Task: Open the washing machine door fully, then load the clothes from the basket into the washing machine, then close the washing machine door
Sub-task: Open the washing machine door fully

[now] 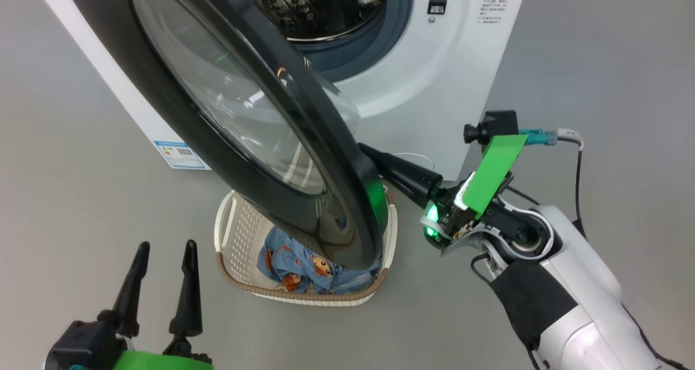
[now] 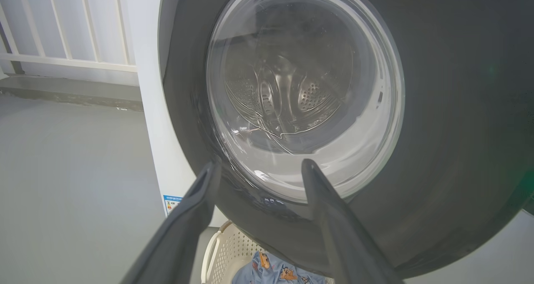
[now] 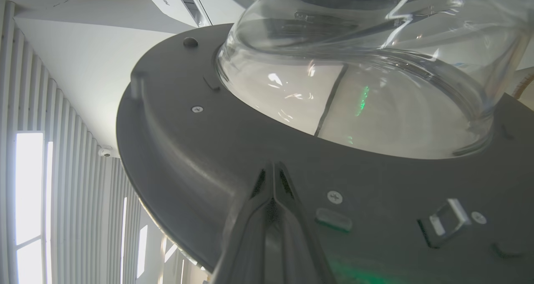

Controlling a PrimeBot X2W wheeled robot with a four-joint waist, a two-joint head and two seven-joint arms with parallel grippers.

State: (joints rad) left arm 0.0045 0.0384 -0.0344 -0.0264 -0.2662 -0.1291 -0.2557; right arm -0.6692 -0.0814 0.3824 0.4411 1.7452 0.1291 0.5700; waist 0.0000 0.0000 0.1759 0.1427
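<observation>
Fingers of the right gripper (image 1: 380, 161) are clenched together into one wedge, holding nothing. In the right wrist view their joined tip (image 3: 273, 169) meets the grey inner face of the washing machine door (image 3: 187, 150), just below the bulging glass bowl (image 3: 354, 100). Whether it presses or only touches cannot be told.

The door (image 1: 179, 125) stands part-open. Its free edge is at the right gripper and its hinge side is off to the robot's left, so its long line runs diagonally across the head view. It overhangs the basket (image 1: 244, 239) on the floor below and covers much of the blue printed clothes (image 1: 296, 261).

The left gripper (image 1: 167, 248) is spread wide and empty, low and well apart, facing the door's glossy outer face (image 2: 438, 109).

Judgement: the right arm is the nearer one. The door lies straight ahead of its tip, so a leftward push should swing it clear of the basket. The washing machine (image 1: 434, 76) stands behind, drum (image 1: 320, 6) exposed.
</observation>
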